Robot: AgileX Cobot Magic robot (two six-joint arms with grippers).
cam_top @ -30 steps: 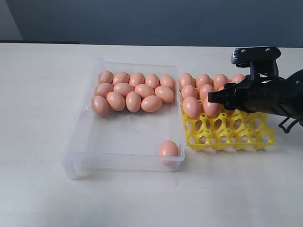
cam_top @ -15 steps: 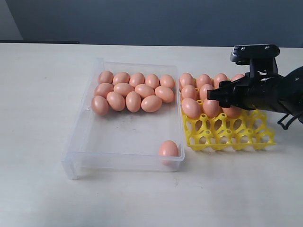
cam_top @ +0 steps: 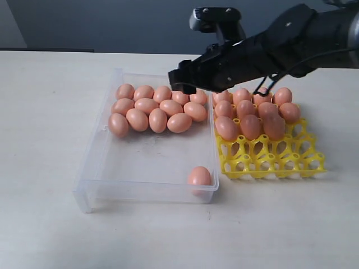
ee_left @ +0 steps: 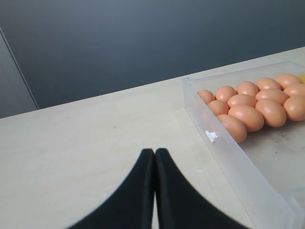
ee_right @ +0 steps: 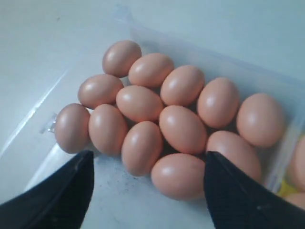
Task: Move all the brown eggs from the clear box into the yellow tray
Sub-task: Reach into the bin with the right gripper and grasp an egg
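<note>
1. The right claw (ee_right: pixel 147 191) hangs open and empty, its fingers (ee_right: pixel 62 195) spread wide above the eggs (cam_top: pixel 157 120).
2. In the exterior view the right claw sits over the box (cam_top: pixel 95 168) at its 1 o'clock corner.
3. The eggs lie packed in three touching rows at the box's 12 o'clock end.
4. A lone egg (cam_top: pixel 199 175) rests in the 5 o'clock corner, against the wall.
5. The tray (cam_top: pixel 280 162) stands just beside the box, at its 3 o'clock; its far cups hold eggs and its near rows show bare yellow.
6. The left claw (ee_left: pixel 155 160) is closed on nothing, over the table (ee_left: pixel 71 157) near the box wall.
</note>
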